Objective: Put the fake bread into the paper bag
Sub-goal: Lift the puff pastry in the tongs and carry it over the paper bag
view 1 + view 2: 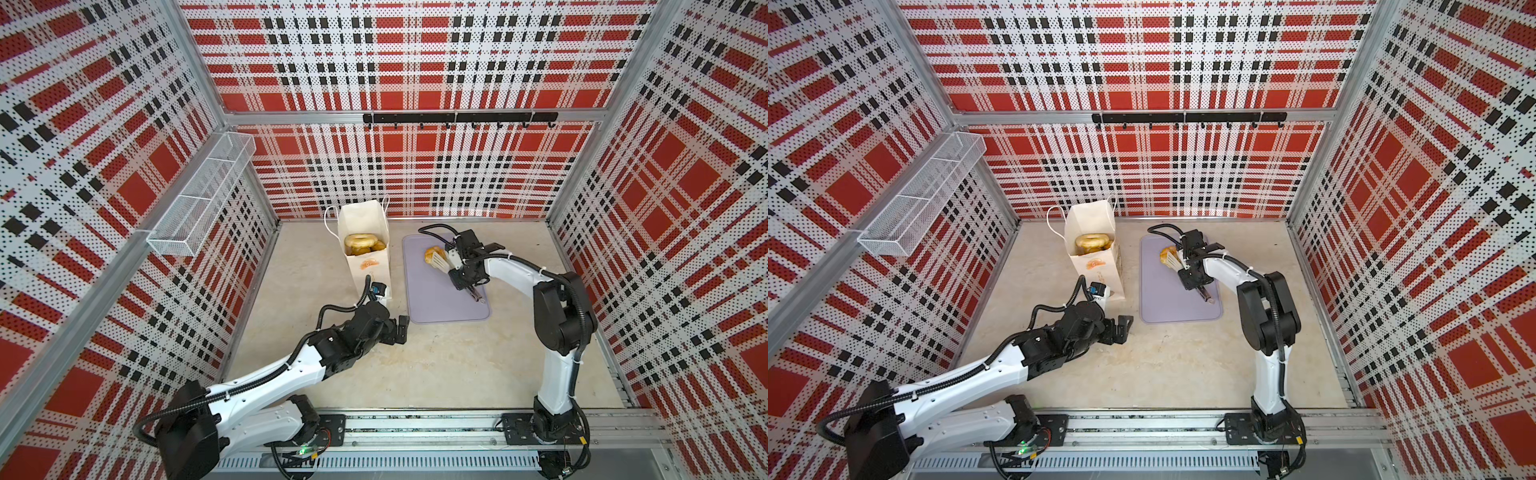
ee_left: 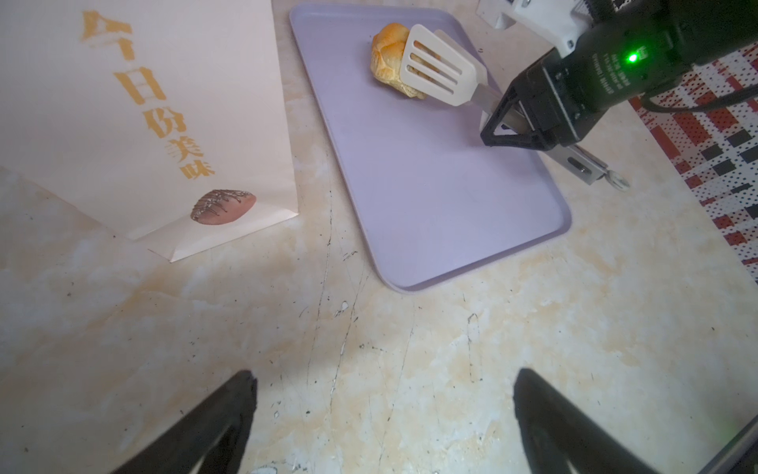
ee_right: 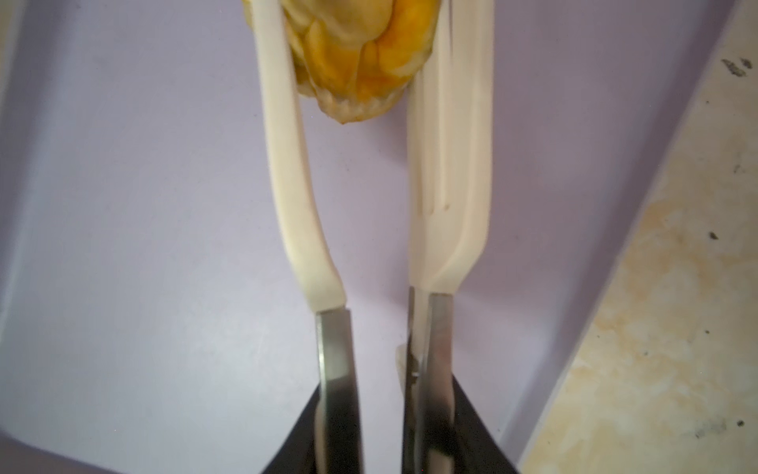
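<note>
Fake bread appears at two stations, both beyond the left gripper (image 2: 385, 373), which hangs low-centre in both top views above the table (image 1: 415, 365), jaws spread wide and holding nothing. Next, right of centre, lies the lilac tray (image 1: 436, 299). Above it, the right gripper (image 3: 387, 427) is clenched on the steel handles of white slotted tongs (image 2: 439, 65). The tong blades are open around one golden pastry (image 2: 387, 57) at the tray's far end; contact between pastry and tray cannot be determined. Just left of the tray stands the paper bag (image 1: 368, 270), upright, mouth open. A ring doughnut (image 1: 360, 240) lies uppermost inside, with further pastries (image 1: 378, 246) beneath it. Farthest are a wire basket (image 1: 203, 195) on the left wall, upper left, and a hook rail (image 1: 457, 117) on the back wall.
</note>
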